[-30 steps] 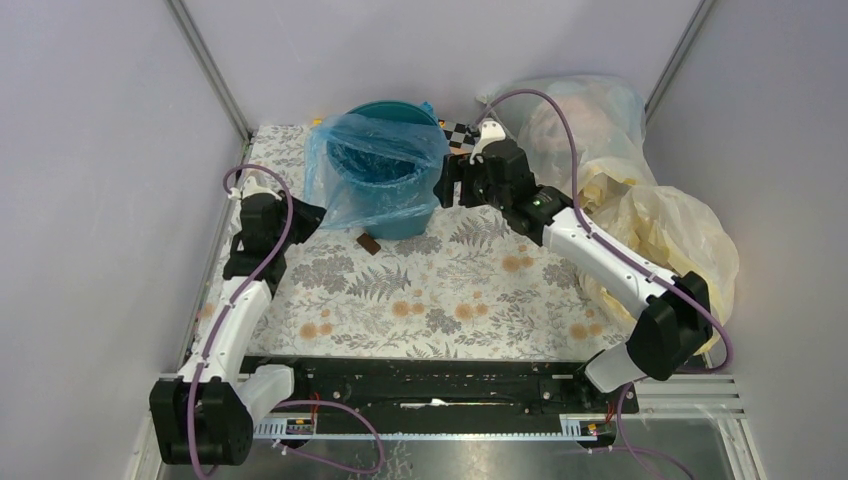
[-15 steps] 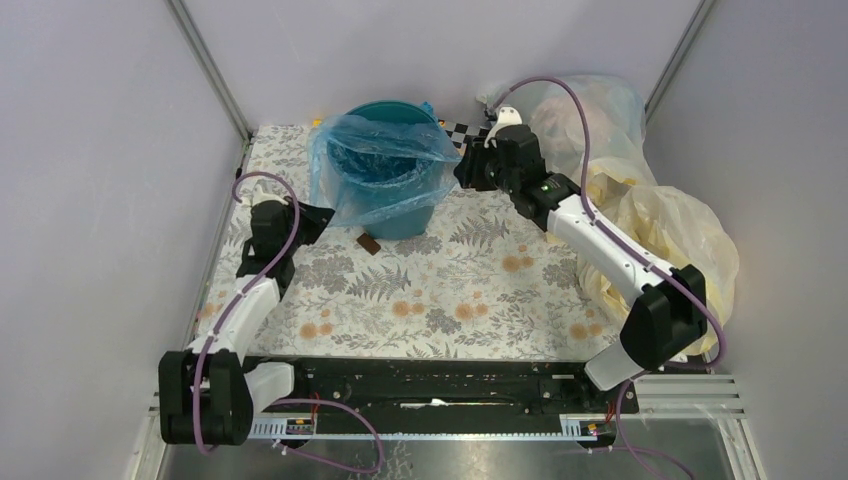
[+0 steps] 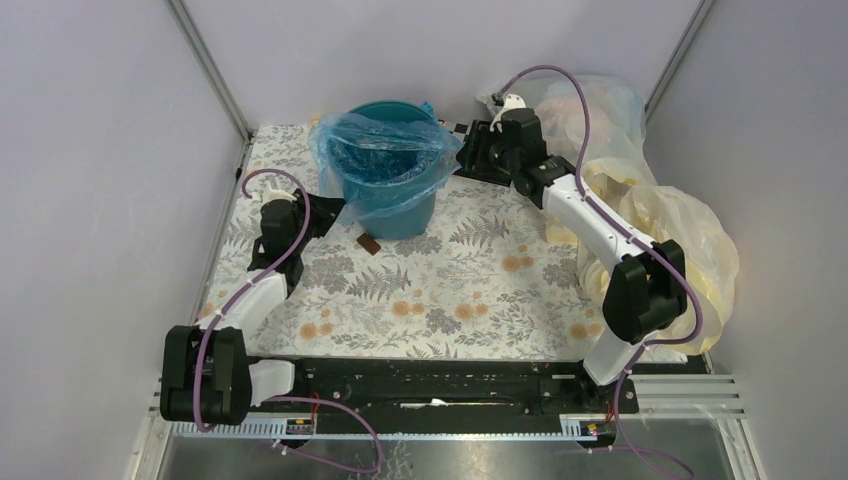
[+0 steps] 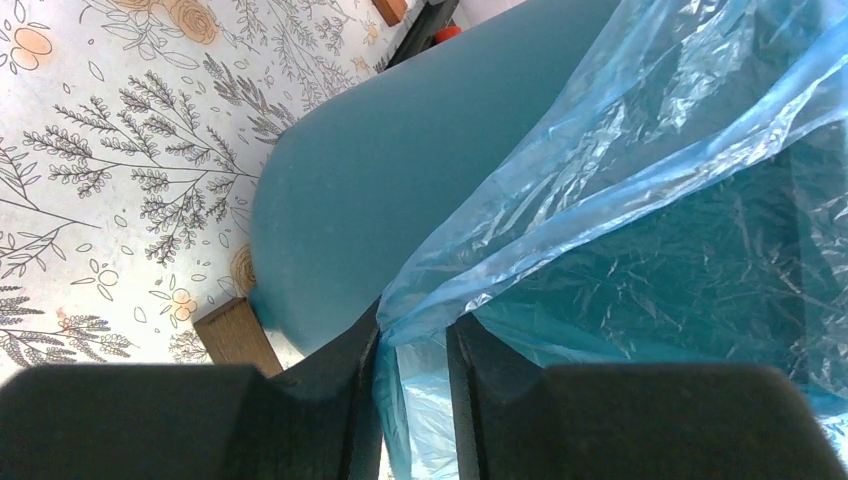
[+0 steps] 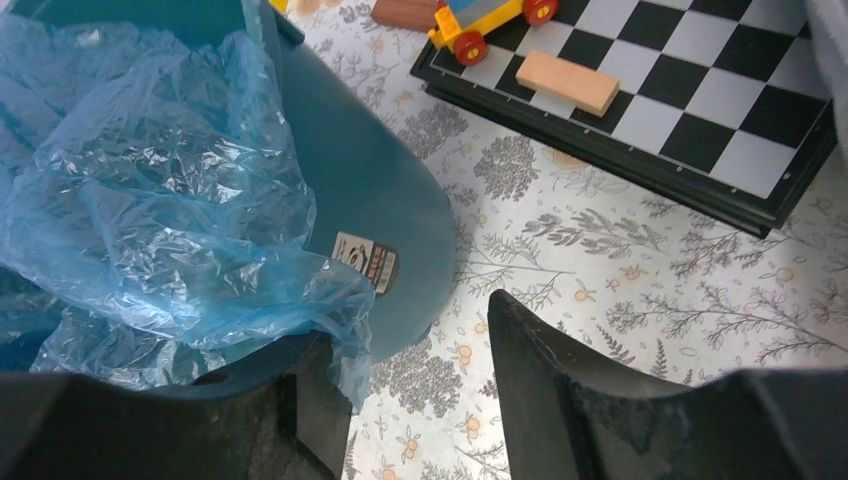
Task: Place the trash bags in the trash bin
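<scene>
The teal trash bin (image 3: 405, 215) stands upright at the back of the flowered table. A thin blue trash bag (image 3: 385, 155) lines it and hangs over its rim. My left gripper (image 3: 328, 211) is at the bin's left side, slightly open around the bag's hanging edge (image 4: 470, 270); the blue film runs between its fingers (image 4: 412, 400) beside the bin wall (image 4: 380, 170). My right gripper (image 3: 465, 158) is at the bin's right side, jaws wide open (image 5: 415, 400). The bag's edge (image 5: 170, 200) lies loosely over its left finger (image 5: 300, 400), ungripped, next to the bin wall (image 5: 385, 190).
A small brown block (image 3: 368, 243) lies in front of the bin. A checkerboard (image 5: 650, 100) with a toy car (image 5: 490, 20) and a wooden block (image 5: 568, 82) sits behind the right gripper. Pale-yellow bags (image 3: 670, 230) and a stuffed clear bag (image 3: 585, 110) fill the right side.
My right gripper moved back and to the right along the bin's side, pulling the bag's right edge outward, and now stands open. My left gripper moved right, closer to the bin, the bag still between its fingers.
</scene>
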You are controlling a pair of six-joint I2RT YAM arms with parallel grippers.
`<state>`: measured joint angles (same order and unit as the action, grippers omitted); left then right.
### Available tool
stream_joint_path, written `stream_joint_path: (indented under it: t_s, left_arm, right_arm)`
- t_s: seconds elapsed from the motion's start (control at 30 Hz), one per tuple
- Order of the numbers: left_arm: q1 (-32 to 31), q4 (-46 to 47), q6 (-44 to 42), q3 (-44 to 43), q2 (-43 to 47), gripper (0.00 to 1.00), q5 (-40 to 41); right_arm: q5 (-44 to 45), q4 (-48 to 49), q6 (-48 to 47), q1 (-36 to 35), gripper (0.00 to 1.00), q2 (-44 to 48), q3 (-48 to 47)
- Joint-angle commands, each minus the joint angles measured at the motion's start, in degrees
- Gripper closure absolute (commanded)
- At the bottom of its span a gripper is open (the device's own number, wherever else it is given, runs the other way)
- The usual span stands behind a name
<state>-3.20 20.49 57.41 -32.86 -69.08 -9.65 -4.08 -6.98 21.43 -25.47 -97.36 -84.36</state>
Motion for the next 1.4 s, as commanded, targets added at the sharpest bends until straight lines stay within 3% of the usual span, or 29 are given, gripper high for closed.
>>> stream_joint_path:
  t_s: [0.0, 0.33, 0.7, 0.93, 1.13, 1.37]
  left_arm:
    - [-0.3, 3.3, -1.2, -0.5, 1.4, 0.71, 2.6]
    - [-1.6, 5.1, -3.1, -0.1, 1.1, 0.68, 4.6]
    - [-2.2, 5.2, -3.8, 0.1, 5.6, 0.66, 6.3]
    - [-2.3, 4.1, -3.7, -0.7, 5.2, 0.65, 6.9]
    - [-2.3, 2.0, -4.3, -1.5, 6.5, 0.65, 8.5]
    - [-2.3, 0.7, -4.8, -2.1, 7.2, 0.65, 9.4]
  right_arm:
    - [-2.1, 1.1, -1.2, 1.6, 0.42, -1.6, -3.7]
    - [-6.2, -0.3, -6.1, 3.0, 0.21, -0.5, -4.6]
    - [-7.5, 3.9, -16.4, 2.8, 0.18, 9.9, -3.1]
    - [-13.3, -1.8, -28.1, -1.8, 0.2, 5.7, -11.9]
    - [-4.2, -12.8, -43.5, -12.0, 0.18, -1.2, -22.2]
    - [6.9, -14.5, -49.1, -15.1, 0.15, -6.0, -26.3]
